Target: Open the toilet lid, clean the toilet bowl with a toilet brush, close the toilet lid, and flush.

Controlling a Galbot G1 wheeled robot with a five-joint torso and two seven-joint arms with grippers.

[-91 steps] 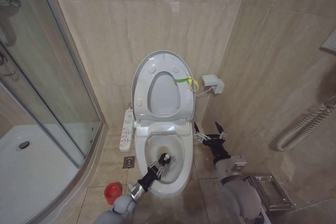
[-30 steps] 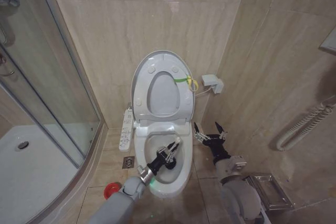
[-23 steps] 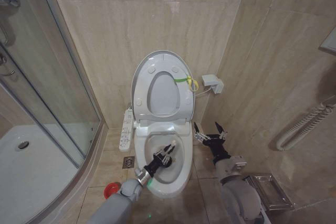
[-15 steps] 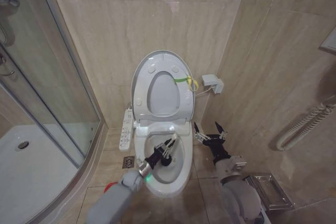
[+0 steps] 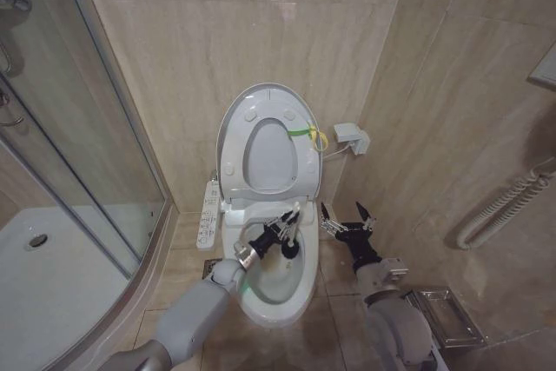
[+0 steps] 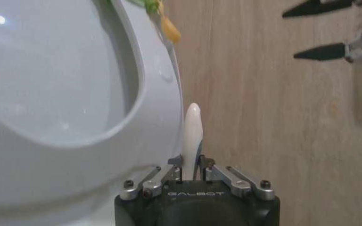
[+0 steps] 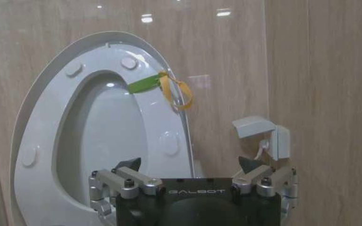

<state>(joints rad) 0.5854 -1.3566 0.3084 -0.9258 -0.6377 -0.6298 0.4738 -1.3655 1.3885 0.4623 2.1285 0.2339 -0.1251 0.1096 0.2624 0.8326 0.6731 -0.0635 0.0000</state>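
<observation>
Nearest us, our left gripper is clamped on the toilet brush over the toilet bowl; we judge the stick light, thin, slick, best pinched low on its handle; beside the bowl our right gripper hangs spread and empty; farthest, the toilet lid stands raised against the wall, broad, smooth, hinged.

A bathroom: toilet bowl, glass shower enclosure, tiled walls.
</observation>
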